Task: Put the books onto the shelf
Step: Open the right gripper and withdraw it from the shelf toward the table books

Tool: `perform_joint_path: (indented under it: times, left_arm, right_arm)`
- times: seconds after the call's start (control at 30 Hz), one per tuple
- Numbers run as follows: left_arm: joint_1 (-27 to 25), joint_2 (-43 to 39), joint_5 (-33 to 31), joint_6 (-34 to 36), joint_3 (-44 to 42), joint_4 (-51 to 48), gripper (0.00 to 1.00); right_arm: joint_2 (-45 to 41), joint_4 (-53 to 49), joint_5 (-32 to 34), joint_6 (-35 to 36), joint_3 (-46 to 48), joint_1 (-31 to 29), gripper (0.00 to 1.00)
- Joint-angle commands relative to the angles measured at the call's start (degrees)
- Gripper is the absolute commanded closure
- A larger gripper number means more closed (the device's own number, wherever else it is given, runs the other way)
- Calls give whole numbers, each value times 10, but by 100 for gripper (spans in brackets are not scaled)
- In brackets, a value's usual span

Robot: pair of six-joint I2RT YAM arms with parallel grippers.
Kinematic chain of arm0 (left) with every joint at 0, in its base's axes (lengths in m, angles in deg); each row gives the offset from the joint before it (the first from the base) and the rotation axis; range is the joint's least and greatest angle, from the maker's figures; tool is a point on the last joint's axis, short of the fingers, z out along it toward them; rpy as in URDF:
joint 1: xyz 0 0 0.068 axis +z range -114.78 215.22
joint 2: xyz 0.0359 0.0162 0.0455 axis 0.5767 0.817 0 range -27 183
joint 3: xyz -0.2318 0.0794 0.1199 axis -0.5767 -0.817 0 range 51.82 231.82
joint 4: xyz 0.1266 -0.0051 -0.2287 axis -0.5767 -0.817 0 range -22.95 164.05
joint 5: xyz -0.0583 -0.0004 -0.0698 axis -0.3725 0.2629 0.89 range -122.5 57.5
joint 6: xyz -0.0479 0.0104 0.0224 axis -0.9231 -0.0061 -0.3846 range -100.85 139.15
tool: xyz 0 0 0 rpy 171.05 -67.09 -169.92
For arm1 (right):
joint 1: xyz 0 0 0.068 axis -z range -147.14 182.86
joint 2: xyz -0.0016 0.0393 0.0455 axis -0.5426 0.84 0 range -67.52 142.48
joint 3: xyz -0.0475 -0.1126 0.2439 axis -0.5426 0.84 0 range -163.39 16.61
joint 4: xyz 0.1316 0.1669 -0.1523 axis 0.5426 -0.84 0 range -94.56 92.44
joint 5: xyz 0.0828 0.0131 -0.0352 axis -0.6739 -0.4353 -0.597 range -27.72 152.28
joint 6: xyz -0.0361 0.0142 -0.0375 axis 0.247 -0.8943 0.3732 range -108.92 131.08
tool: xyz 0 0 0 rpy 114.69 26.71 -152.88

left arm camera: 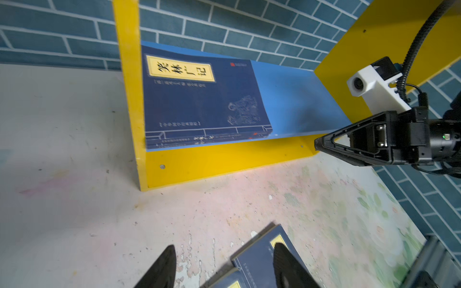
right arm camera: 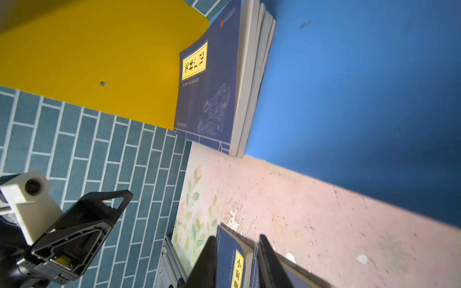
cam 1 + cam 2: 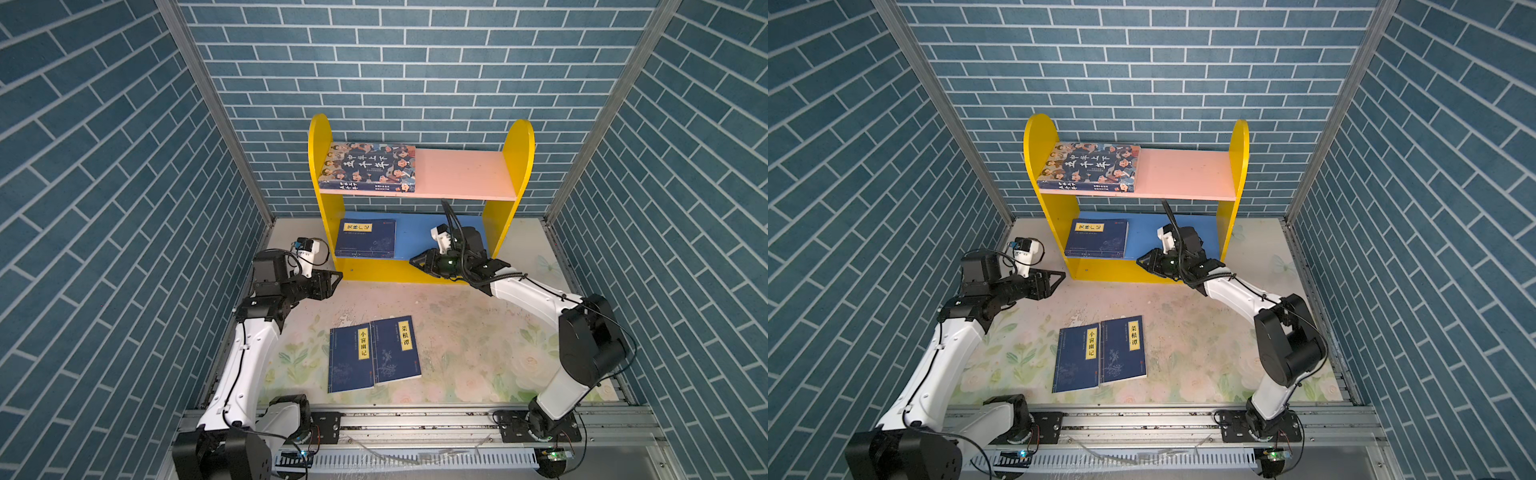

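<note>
**Book positions.** The large cartoon-cover book (image 3: 368,168) lies flat at the left end of the pink upper board of the shelf (image 3: 519,158). A stack of two navy books (image 3: 365,239) lies flat at the left end of the blue lower board, against the yellow side panel. Both wrist views show its two layers. The left floor book (image 3: 350,360) and the right floor book (image 3: 395,349) lie face up, side by side with their edges touching. They are on the table (image 3: 465,332), well apart from the shelf.

**Right gripper** (image 3: 417,264). It hovers at the front edge of the lower board, right of the stack and clear of it. Its fingers (image 2: 204,260) stand slightly apart with nothing between them.

**Left gripper** (image 3: 334,284). It hovers just outside the shelf's left side panel. Its fingers (image 1: 159,269) are spread wide and hold nothing.
</note>
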Motion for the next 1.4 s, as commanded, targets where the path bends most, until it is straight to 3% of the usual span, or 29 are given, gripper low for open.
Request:
perform_joint_path:
  times: [0.0, 0.27, 0.5, 0.7, 1.0, 1.17, 1.37]
  left_arm:
    - [3, -6, 83, 18, 10, -49, 36]
    - [-7, -21, 216, -30, -19, -7, 35]
    - [-46, -27, 235, -60, -38, 36, 33]
    - [-105, -13, 186, -59, -41, 56, 29]
    - [-124, 47, 147, -16, 23, -8, 24]
    - [-123, 14, 15, -9, 21, -21, 12]
    - [-106, 4, -63, -7, 40, -56, 12]
  right_arm:
    - [-78, -23, 18, 48, 50, -18, 70]
    - [-246, -148, 107, 88, 171, -85, 66]
    - [-392, -141, 138, 5, 324, -108, 57]
    - [-446, -168, 143, -27, 377, -113, 50]
    - [-392, -162, 171, 0, 373, -114, 35]
    - [-342, -81, 239, -5, 389, -114, 29]
    - [-277, -21, 255, 37, 367, -113, 31]
